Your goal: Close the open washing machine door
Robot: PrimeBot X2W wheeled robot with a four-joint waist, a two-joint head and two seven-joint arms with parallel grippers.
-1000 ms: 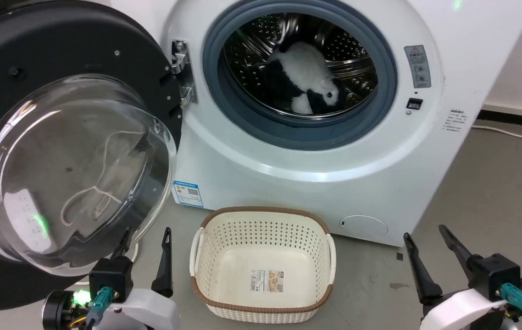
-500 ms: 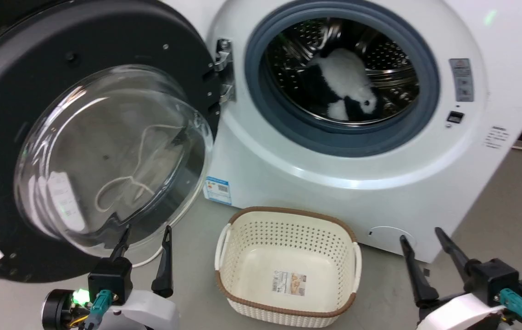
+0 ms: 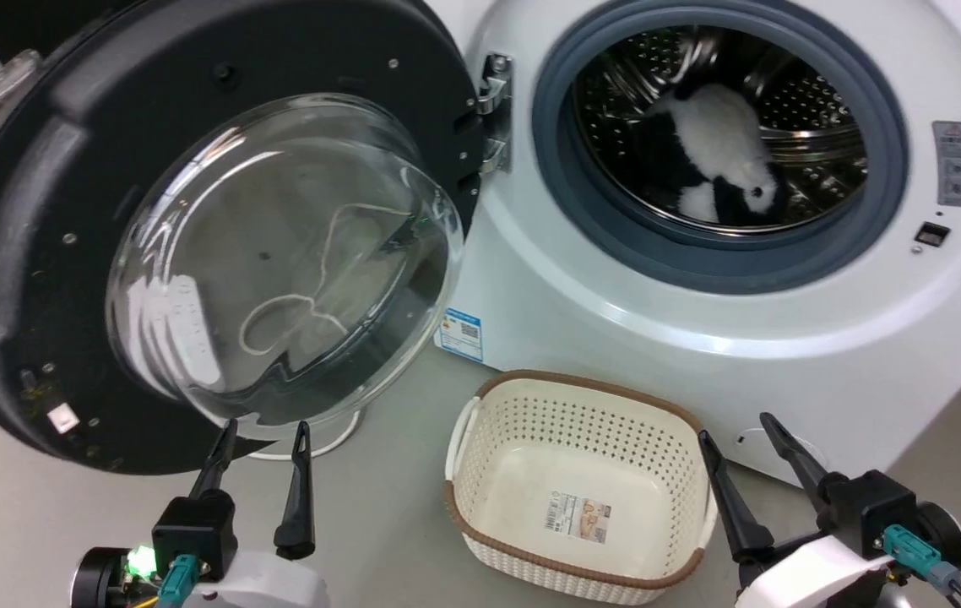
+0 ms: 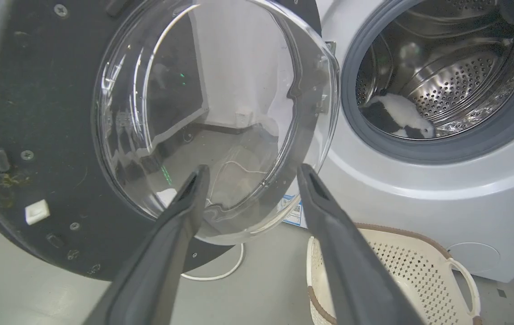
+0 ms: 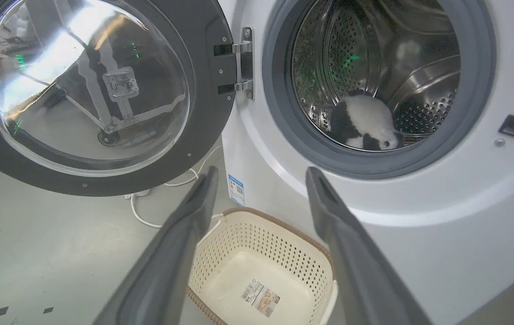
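Fully open door [image 3: 41, 253], left tool [image 3: 268, 426] near edge

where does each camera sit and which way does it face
Head view: on the head, looking down at the open washing machine door, drum and basket; left gripper and right gripper, both open, at the bottom.
Left wrist view: on the left wrist, facing the door's glass; its two fingers rise from below.
Right wrist view: on the right wrist, facing the drum and hinge; its fingers show.
Shared: both wrist views show the toy in the drum.
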